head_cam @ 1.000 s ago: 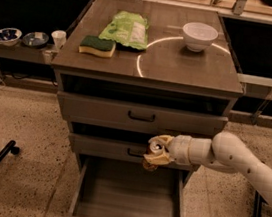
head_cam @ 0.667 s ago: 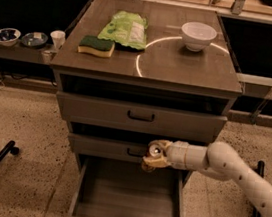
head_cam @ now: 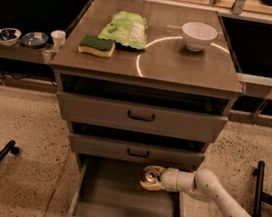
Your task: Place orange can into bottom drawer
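The orange can, orange-gold with a silver top, is held in my gripper at the end of the white arm reaching in from the lower right. The gripper is shut on the can. Can and gripper are at the open bottom drawer, near its back right part, just below the front of the middle drawer. I cannot tell whether the can touches the drawer floor.
On the cabinet top lie a white bowl, a green bag and a green-yellow sponge. Two upper drawers are shut. Small bowls and a cup stand on a shelf at left. Black legs stand on the floor at both sides.
The gripper with the can has dropped from in front of the middle drawer's handle down to the open bottom drawer. The arm has lowered with it.
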{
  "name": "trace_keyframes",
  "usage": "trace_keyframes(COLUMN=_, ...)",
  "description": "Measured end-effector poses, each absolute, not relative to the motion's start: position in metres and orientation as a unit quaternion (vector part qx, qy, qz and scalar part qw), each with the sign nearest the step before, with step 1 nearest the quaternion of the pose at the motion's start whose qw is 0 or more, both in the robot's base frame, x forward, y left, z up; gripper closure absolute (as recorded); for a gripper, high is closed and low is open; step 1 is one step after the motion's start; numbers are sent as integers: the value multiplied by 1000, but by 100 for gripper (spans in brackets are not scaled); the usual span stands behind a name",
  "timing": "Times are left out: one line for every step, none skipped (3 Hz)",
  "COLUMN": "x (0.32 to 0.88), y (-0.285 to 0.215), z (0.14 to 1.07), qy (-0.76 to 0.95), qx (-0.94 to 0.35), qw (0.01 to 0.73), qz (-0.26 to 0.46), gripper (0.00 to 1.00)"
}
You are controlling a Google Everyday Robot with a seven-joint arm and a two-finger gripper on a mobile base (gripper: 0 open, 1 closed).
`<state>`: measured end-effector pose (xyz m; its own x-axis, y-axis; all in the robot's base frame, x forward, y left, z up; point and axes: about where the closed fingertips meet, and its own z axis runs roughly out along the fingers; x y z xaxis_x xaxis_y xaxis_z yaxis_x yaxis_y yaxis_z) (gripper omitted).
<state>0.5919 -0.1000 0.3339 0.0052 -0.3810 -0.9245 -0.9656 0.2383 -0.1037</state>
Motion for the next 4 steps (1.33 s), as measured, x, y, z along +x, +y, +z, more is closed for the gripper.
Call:
trace_keyframes(x=591, y=-96, z=337, qy=632, qx=-533, qw=467, qz=313, gripper=100)
trace_keyframes(x=572, y=-83, z=261, qy=647, qx=-565, qw=422, qz=289, gripper=100)
trace_keyframes(x=552, y=-78, z=201, qy=654, qx=-589, qw=392, qz=267, gripper=100)
trace_keyframes(x=549, y=-77, z=194, qy=655, qx=-591, qw=389, qz=266, gripper=83)
